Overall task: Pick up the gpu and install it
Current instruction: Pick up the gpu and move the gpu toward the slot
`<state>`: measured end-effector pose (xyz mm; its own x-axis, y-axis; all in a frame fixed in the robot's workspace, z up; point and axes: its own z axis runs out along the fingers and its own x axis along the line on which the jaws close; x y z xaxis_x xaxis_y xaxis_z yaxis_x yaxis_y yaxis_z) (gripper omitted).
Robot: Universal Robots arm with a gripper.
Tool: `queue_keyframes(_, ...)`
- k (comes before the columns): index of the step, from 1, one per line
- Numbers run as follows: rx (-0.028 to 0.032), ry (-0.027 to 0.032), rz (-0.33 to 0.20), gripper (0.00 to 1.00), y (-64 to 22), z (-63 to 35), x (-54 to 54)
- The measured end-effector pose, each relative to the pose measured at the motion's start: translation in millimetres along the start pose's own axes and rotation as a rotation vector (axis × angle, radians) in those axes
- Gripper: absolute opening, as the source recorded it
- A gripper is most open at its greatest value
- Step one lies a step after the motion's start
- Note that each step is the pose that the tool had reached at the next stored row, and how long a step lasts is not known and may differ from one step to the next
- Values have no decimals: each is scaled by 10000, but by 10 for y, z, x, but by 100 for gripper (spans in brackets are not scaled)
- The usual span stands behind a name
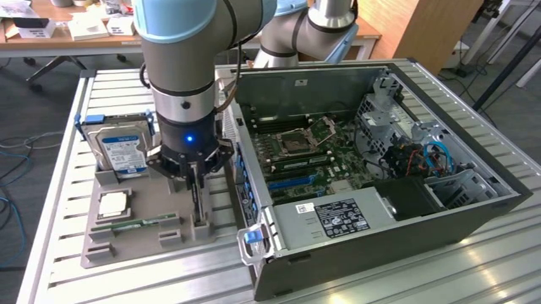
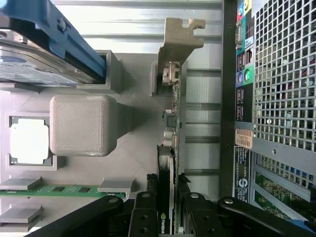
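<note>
Pincer (image 2: 167, 197) clamps, partway closed, on the top edge of the gpu (image 2: 172, 123) — upright in the grey holder (image 1: 139, 218) just beside the computer case (image 1: 389, 253) — likely a light, stiff, fragile board, best held by its edges.

- gpu (image 2: 174, 118) on edge in narrow lane: computer case (image 2: 228, 98) wall just beside, gray block (image 2: 81, 123) near on other side
- fingers (image 2: 144, 217) tight on both card faces
- hard drive (image 1: 121, 149) upright, blocks exterior view's left
- case open on top, motherboard (image 1: 296, 149) clear from above
</note>
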<state>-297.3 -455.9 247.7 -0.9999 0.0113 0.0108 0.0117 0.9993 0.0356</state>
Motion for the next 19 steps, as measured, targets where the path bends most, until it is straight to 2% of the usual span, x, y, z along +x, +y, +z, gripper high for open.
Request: queue_keyframes(19,0,5,0,26,20,-550,5)
